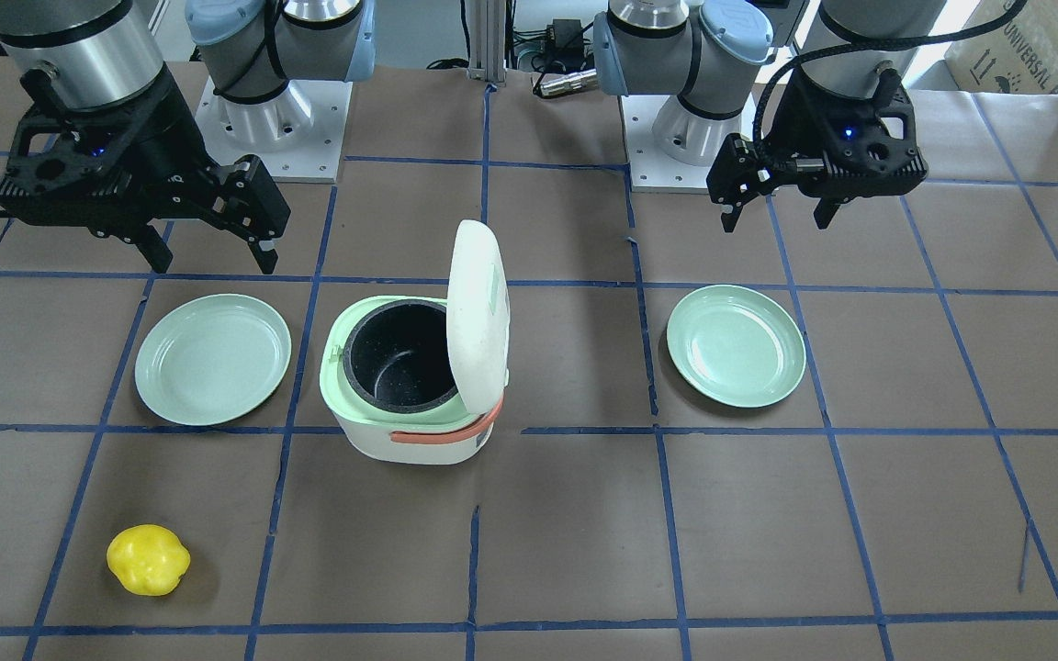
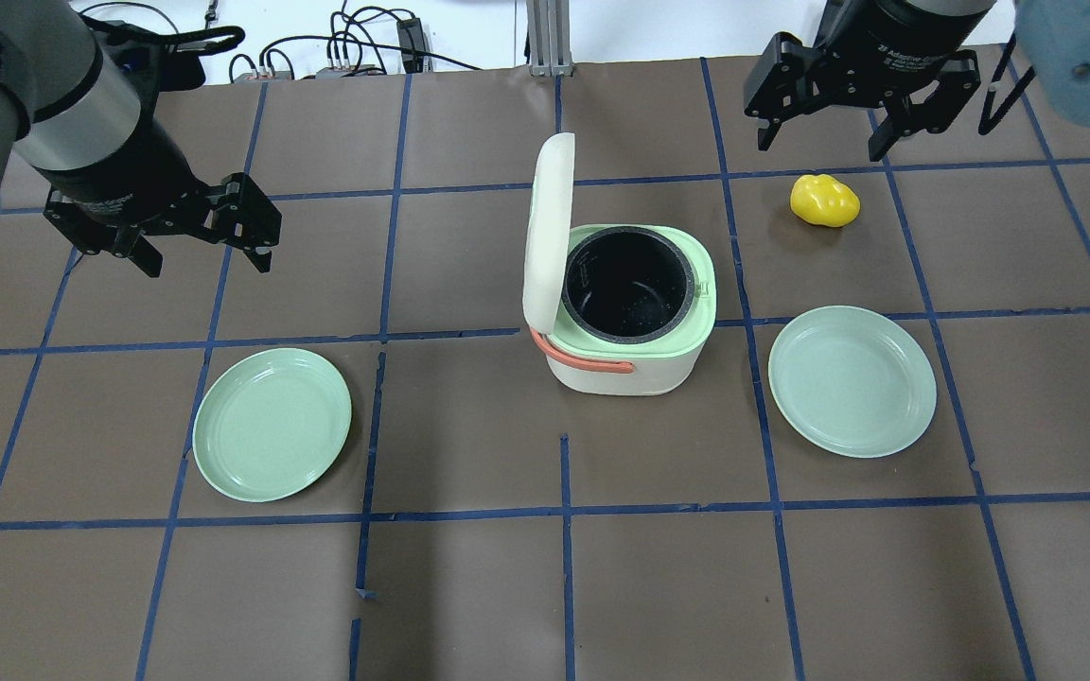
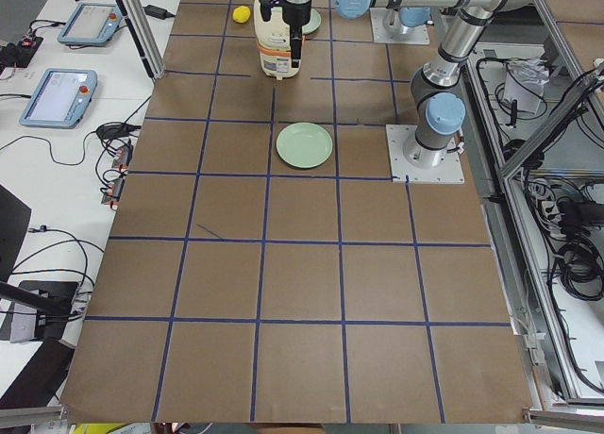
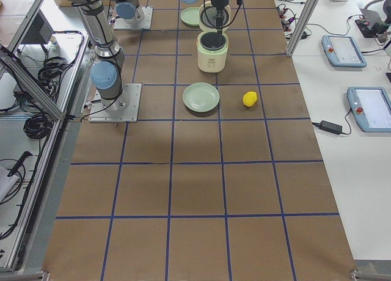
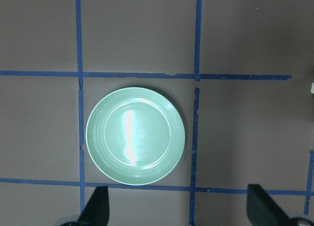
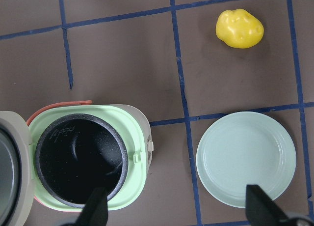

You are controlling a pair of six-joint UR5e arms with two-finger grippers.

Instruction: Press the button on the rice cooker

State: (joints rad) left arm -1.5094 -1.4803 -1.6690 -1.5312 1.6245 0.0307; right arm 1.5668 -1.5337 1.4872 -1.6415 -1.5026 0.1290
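Table (image 2: 469,567) – brown cover, blue tape grid.

Left gripper (image 2: 204,263): jaws spread wide and holding nothing. It hangs above the table on the robot's left, beyond the left plate (image 2: 272,424) and well apart from the cooker. The left wrist view looks straight down on that plate, with a fingertip in each bottom corner.

Right gripper (image 2: 821,147): also spread wide and holding nothing, in the air at the far right, nearer the robot than the yellow piece (image 2: 824,200).

Rice cooker (image 2: 621,374): mid-table between the two plates, nearer the right plate (image 2: 852,380). Its lid (image 2: 545,227) stands up on the side toward the left arm. The black inner pot (image 2: 625,284) is exposed and the orange handle lies down along the body. Neither gripper touches it.

There is a small white tab (image 6: 149,146) on the cooker's side facing the right plate – possibly the button or latch, too small to tell.

The yellow piece, lumpy like a small pepper, lies beyond the right plate.
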